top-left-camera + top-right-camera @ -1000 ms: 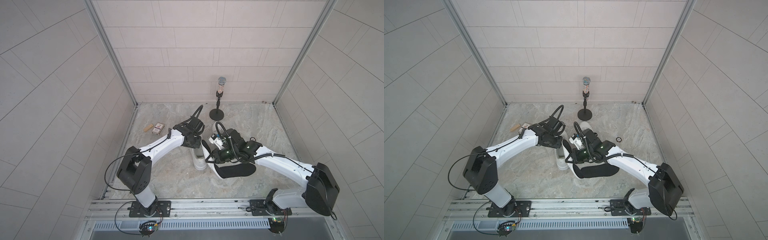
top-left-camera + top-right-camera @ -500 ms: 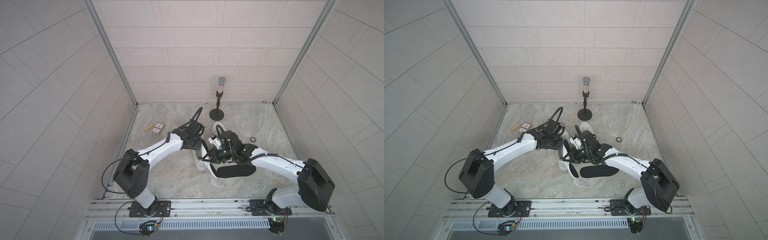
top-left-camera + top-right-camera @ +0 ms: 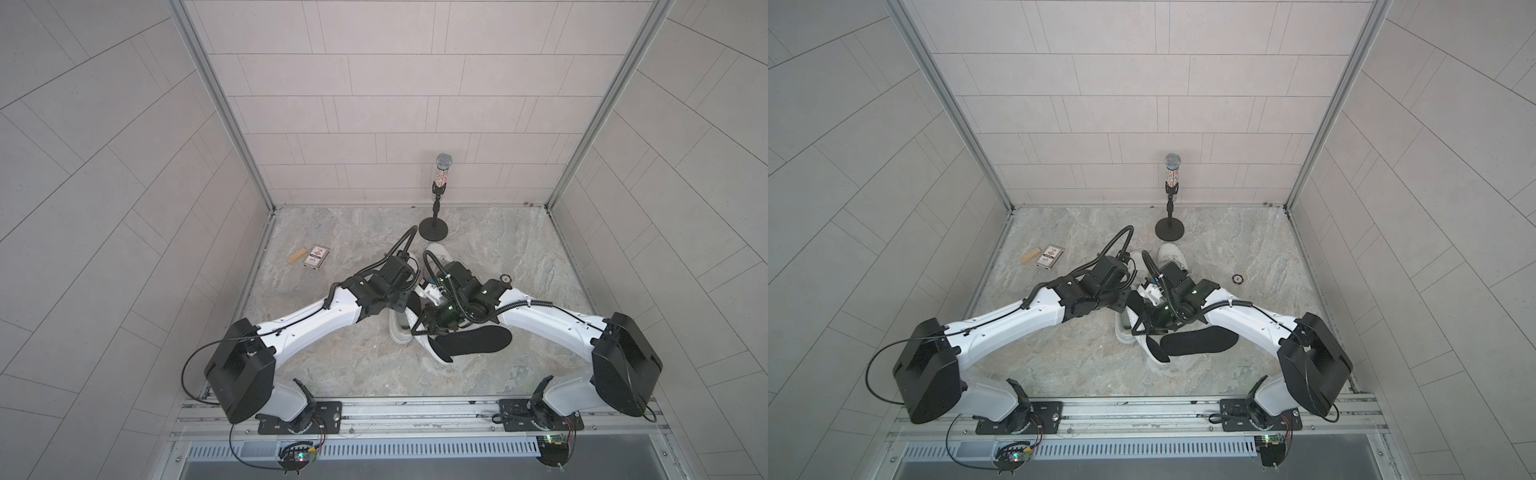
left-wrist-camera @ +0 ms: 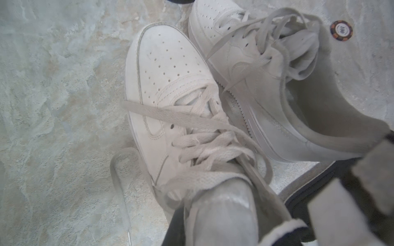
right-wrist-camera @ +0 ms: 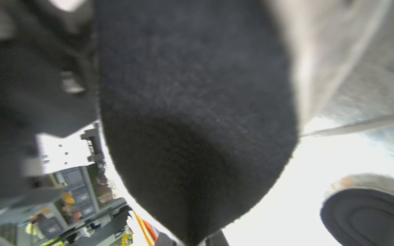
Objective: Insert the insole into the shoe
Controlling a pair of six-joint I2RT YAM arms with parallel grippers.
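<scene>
Two white sneakers lie side by side mid-floor. The left shoe (image 4: 170,102) has loose laces, and my left gripper (image 3: 401,305) is shut on its tongue, one grey finger (image 4: 221,213) pressed against it. The right shoe (image 4: 255,64) has an open collar. My right gripper (image 3: 419,328) is shut on a black insole (image 5: 191,106), which fills the right wrist view and hangs by the shoes' heels. A second black insole (image 3: 473,344) lies flat by the right shoe's heel (image 3: 428,351).
A microphone on a round stand (image 3: 434,228) is at the back. A card box (image 3: 316,257) and a wooden block (image 3: 296,255) lie at the back left. A poker chip (image 3: 505,278) sits right of the shoes. Tiled walls close in three sides.
Both wrists have drifted slightly toward each other over the shoes. Both grips and the flat insole are unchanged.
</scene>
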